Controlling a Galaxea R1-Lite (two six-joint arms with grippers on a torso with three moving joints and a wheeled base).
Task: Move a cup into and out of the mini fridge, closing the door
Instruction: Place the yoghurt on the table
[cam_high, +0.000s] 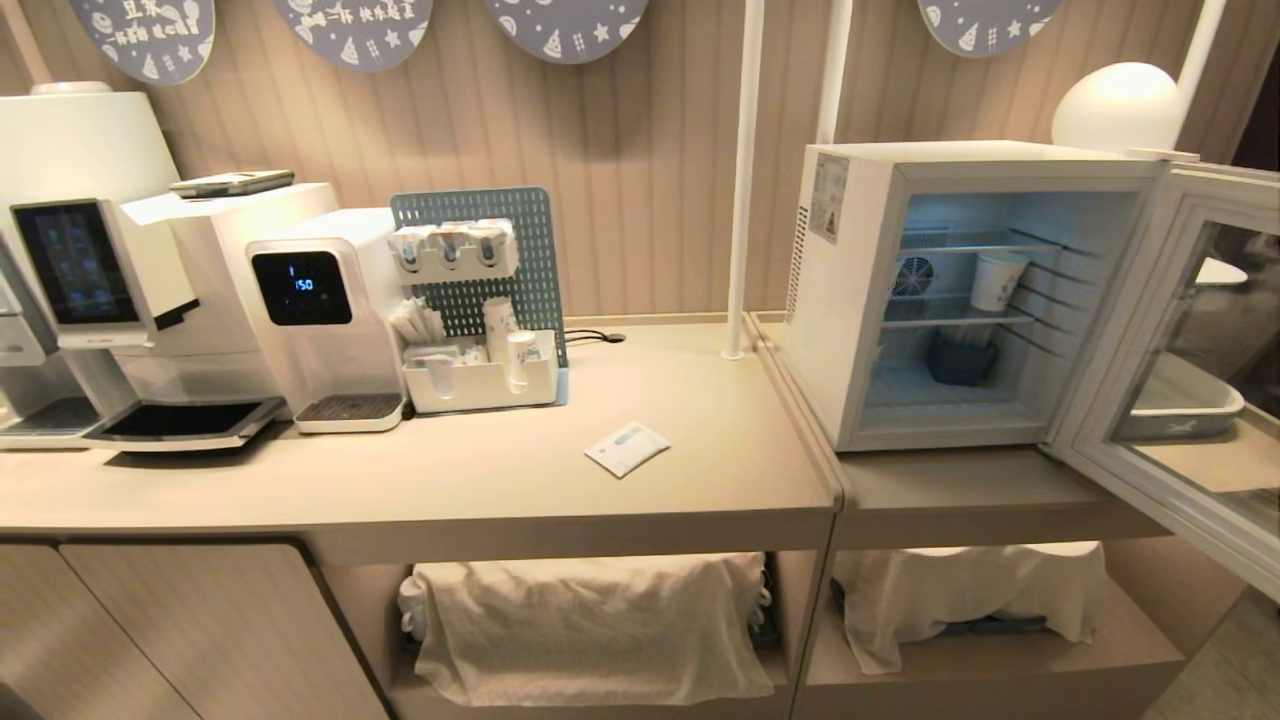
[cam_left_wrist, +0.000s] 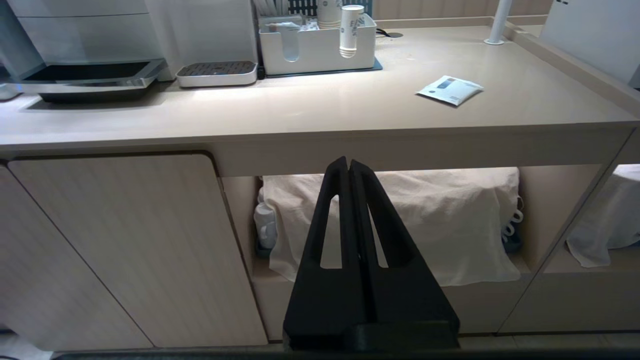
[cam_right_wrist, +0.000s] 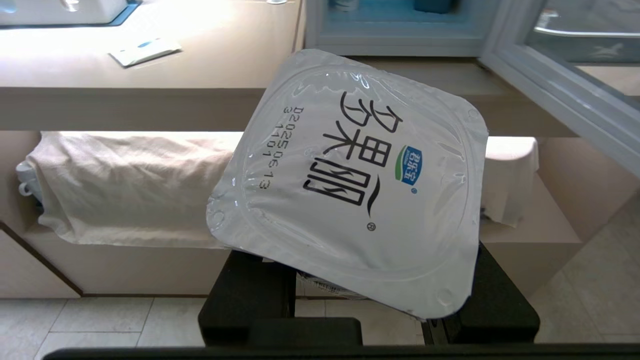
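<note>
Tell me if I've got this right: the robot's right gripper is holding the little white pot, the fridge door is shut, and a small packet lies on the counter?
Not quite: the door of the mini fridge stands wide open, as the head view shows. The rest holds: the right gripper holds the cup, and the packet lies on the counter.

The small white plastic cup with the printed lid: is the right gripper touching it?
Touching. The right wrist view shows the cup sitting between the right gripper's black fingers.
</note>
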